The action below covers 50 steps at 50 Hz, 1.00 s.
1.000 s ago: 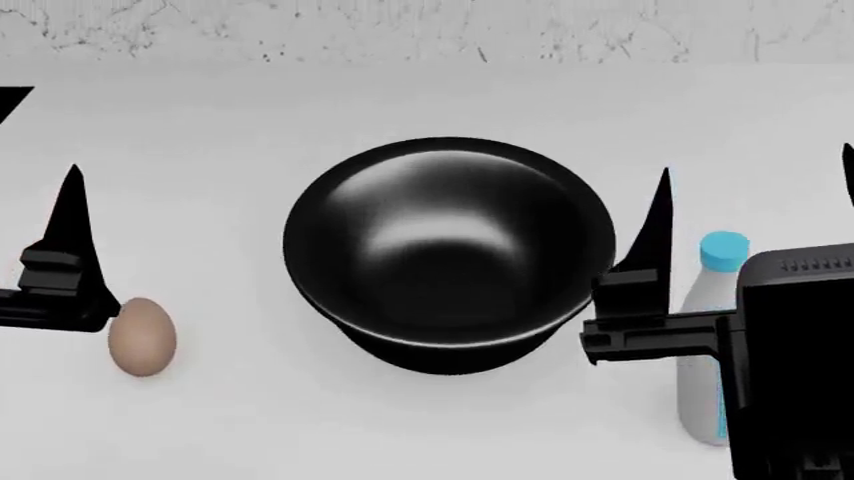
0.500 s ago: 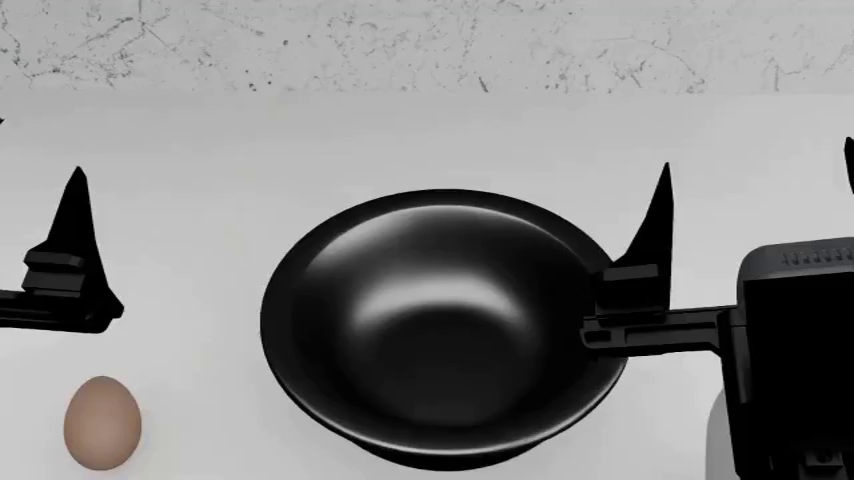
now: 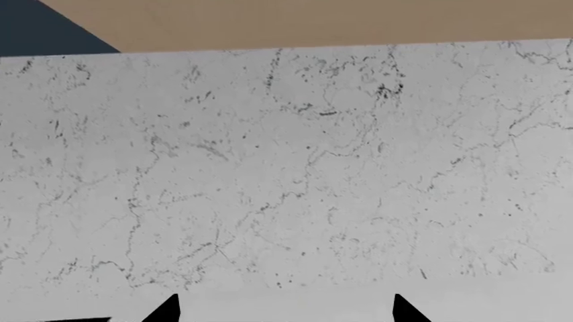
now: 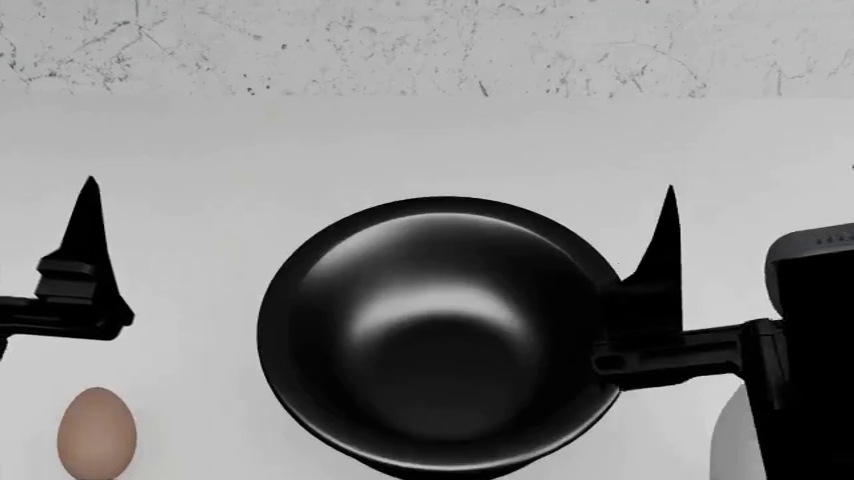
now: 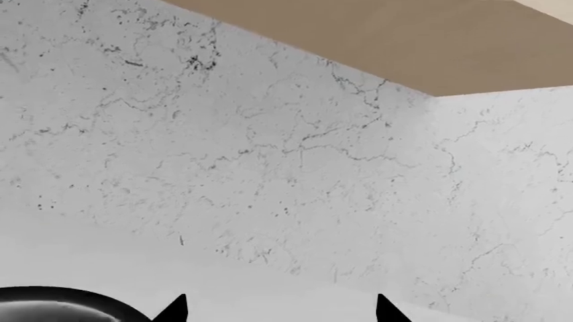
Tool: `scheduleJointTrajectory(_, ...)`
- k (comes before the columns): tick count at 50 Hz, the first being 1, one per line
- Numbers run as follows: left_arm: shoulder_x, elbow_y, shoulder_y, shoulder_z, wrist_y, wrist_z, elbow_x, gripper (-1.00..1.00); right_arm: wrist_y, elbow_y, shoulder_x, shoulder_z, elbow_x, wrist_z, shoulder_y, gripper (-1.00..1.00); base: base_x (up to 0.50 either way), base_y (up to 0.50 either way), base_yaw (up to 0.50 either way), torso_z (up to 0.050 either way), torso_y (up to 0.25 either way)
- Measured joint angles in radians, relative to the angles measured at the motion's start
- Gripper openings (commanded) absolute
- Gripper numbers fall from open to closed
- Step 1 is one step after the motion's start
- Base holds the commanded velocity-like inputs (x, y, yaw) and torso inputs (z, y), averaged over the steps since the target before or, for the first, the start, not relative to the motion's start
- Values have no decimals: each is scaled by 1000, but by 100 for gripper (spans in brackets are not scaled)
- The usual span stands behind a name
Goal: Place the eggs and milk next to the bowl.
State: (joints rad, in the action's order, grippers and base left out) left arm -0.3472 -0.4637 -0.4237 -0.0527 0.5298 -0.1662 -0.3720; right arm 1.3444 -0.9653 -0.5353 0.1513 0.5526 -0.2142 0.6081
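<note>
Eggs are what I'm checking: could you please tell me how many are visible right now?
1: a tan egg on the counter, left of the black bowl. Another may lie outside the view.

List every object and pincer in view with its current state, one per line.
Bowl: upright on the counter, empty.
Tan egg: lying on the counter left of the bowl, untouched.
Milk: mostly hidden behind the right arm, state unclear.
Left pincer: open, empty.
Right pincer: open, empty.

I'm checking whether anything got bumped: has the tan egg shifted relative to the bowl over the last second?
No. The tan egg now lies lower and further left of the bowl in the head view, but only because the head camera itself moved.
</note>
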Motion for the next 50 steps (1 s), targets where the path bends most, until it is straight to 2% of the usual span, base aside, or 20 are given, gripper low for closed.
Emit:
scheduleJointTrajectory(9,0,7,4,-5,-8,0,-1,100,130,2,-44,149,302,-98,37,100,0,0,0,0,0)
scheduleJointTrajectory(17,0,13,8,-7,-17,1,-3,100,147,31,-72,204,430,-137,29,100,0,0,0,0,0)
scheduleJointTrajectory(29,-3,19,11,-11,-26,0,-5,100,115,52,-95,228,487,-154,-19,100,0,0,0,0,0)
scheduleJointTrajectory(50,-7,19,12,-22,-28,-6,-6,100,-20,46,-103,236,440,-117,-221,100,0,0,0,0,0)
